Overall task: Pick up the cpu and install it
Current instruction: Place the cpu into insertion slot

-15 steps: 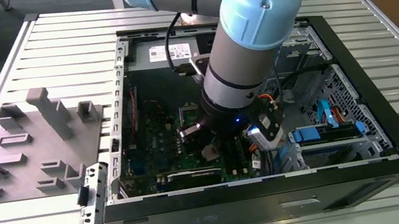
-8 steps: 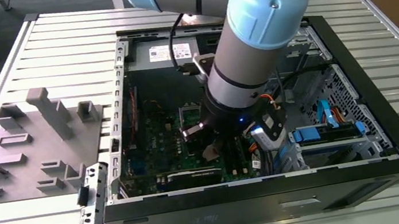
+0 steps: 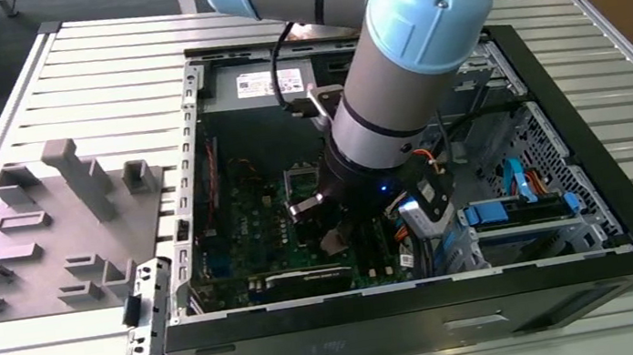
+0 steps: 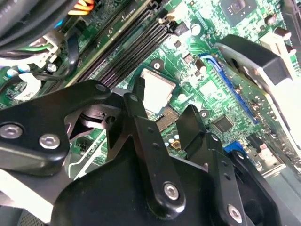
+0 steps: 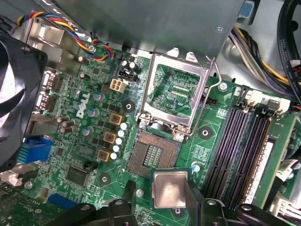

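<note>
— Closest to your wrist cameras are the black links of your pincer, bolts and all. Its two fingers reach out over the green board.

— And what does the pincer have?

— You have the cpu between those fingers, which are set wider than the chip and not closed on it. Its dull silver top faces the camera. Whether the chip touches the board beneath it, you cannot tell from these views.

— Where is the cpu relative to the socket?

— In the first wrist view your cpu is just beside the open socket. Its edge overlaps the socket's border, and it is not seated inside. You can see the socket's contact field bare. The load frame stands raised on the socket's far side.

— What flanks the socket?

— Memory slots run along one side of it and a row of small capacitors along the other. A black fan sits beyond the capacitors.

— And from outside?

— In the exterior view your arm reaches down into the open computer case. The pincer is low over the board, near the case's middle. The case lies on the slatted desk. Grey blocks rest on the desk at the exterior view's left, well apart from the pincer.
</note>
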Available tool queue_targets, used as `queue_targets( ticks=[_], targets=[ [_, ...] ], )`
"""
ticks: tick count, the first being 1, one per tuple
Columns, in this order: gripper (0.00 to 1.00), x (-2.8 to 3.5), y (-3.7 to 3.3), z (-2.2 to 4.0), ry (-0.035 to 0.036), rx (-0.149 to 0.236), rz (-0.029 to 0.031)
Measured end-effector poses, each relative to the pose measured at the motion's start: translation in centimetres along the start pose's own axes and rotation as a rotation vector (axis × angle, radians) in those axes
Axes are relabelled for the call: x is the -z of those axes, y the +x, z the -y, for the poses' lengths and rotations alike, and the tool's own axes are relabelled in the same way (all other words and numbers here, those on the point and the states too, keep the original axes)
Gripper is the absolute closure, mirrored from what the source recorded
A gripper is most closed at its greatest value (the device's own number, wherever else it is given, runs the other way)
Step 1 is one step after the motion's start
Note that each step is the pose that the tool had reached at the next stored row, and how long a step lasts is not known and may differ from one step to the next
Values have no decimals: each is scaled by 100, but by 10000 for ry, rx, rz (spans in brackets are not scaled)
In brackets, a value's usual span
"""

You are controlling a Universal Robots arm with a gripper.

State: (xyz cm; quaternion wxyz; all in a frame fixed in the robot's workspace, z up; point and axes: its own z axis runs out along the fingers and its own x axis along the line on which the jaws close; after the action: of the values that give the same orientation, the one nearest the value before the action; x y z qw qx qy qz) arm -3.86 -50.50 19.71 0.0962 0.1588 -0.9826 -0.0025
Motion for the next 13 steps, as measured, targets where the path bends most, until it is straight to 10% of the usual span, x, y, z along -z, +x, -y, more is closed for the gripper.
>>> queue_targets(
  ticks=[13],
  targets=[
    [45, -17, -71, -41, 71, 40, -24]
  ],
)
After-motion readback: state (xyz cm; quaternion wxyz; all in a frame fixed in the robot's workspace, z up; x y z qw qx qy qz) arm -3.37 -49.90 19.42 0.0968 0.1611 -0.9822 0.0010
